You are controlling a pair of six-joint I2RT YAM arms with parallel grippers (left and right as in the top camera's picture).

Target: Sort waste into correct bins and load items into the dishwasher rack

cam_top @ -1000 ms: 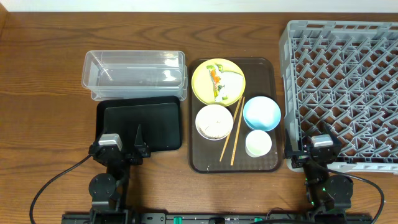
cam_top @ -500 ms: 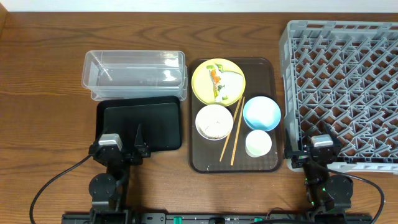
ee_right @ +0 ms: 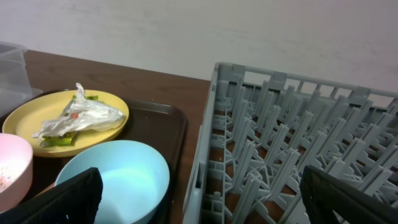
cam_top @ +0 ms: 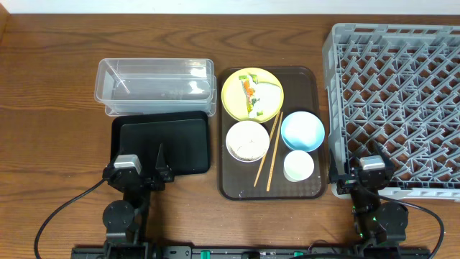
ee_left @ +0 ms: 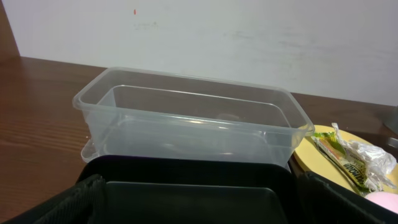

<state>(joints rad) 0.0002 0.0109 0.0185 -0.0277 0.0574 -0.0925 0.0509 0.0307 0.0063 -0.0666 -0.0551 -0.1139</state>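
Left gripper [ee_left: 199, 186]: jaws spread wide, nothing between them. Its fingers [ee_left: 68, 202] frame the bottom corners of the wrist view.
- Directly under and just ahead: black tray [cam_top: 169, 147], shallow. The gripper hangs over its near edge.
- Beyond the tray: clear tub [ee_left: 186, 121], upright, long side facing the gripper. Whether it touches the tray's far edge or sits just beside it, cannot tell.
- Ahead and to the right: yellow plate [ee_left: 311, 152]. The food wrapper [ee_left: 339, 158] lies on it, with the white paper wad [ee_left: 367, 152] against the wrapper on the same plate.

Right gripper [ee_right: 208, 186]: jaws likewise wide apart, holding nothing.
- Just ahead and to the right: dishwasher rack [ee_right: 280, 149], its near-left corner the part closest to the gripper.
- Just ahead and to the left: light blue bowl [ee_right: 112, 174], upright on the brown serving tray [ee_right: 168, 124], near the rack wall but apart from it.
- Nearest on the left: small white cup [cam_top: 298, 166], on the same tray, on the gripper's side of the blue bowl.
- Further left: white bowl [cam_top: 248, 140], with specks inside that may be the rice scraps [cam_top: 249, 146]; too small to tell.
- Between the two bowls: chopsticks [cam_top: 271, 147], side by side on a slant, far ends by the plate's rim.

All of it sits on the wooden table [cam_top: 50, 108].
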